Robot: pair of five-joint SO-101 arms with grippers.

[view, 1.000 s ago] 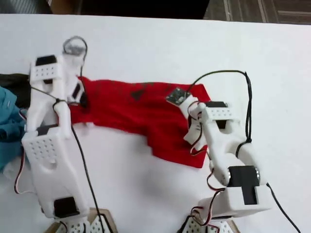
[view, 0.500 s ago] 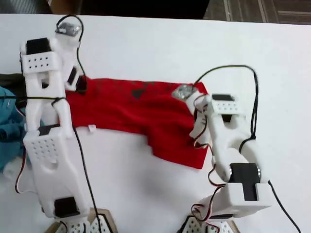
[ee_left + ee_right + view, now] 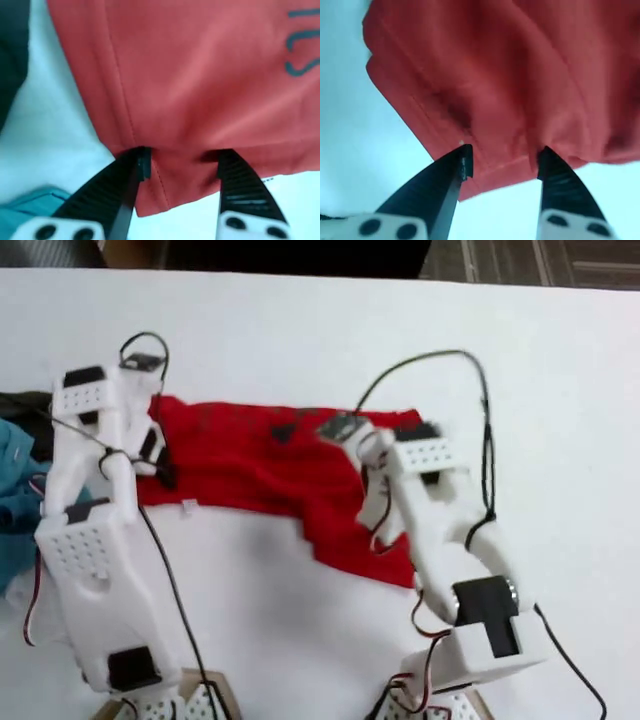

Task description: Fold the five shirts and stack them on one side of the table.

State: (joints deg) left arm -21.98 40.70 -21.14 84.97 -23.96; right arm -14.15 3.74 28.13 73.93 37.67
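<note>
On table (image 3: pixel 300 320), red shirt (image 3: pixel 250 465) — all fingers (image 3: pixel 235 175) parted

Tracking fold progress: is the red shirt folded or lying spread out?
Partly folded: the red shirt lies as a long uneven band on the table, doubled layers showing at its edge; not a compact fold.

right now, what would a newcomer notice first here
A red shirt lies spread across the middle of the white table. The left claw sits open at one edge of it, the right claw open at another. A teal shirt is bunched at the high view's left edge.
</note>
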